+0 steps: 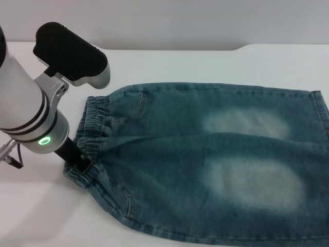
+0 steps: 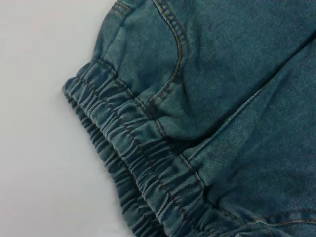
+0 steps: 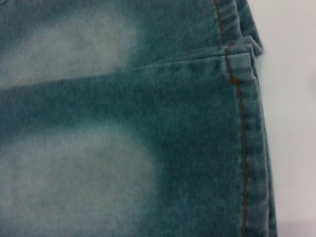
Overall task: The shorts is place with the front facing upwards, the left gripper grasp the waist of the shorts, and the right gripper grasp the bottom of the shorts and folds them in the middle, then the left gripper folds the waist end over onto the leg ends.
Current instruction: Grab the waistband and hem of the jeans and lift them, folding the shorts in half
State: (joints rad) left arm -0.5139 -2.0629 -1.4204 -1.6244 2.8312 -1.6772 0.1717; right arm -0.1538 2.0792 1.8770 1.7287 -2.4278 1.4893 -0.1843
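Observation:
The blue denim shorts (image 1: 205, 170) lie flat on the white table, front up, with two pale thigh patches. The puckered waist (image 1: 95, 121) is at the left and the hemmed leg ends (image 1: 318, 134) at the right. My left gripper (image 1: 81, 164), under the arm with the green light, is down at the near part of the waist, touching the bunched band. The left wrist view shows the waist (image 2: 133, 163) and a stitched pocket close up. In the right wrist view the leg ends (image 3: 249, 148) are close below the camera. The right gripper itself is out of view.
The white table (image 1: 205, 67) runs behind the shorts to a pale wall, with bare surface left of the waist (image 1: 36, 206). The shorts reach the right and near edges of the head view.

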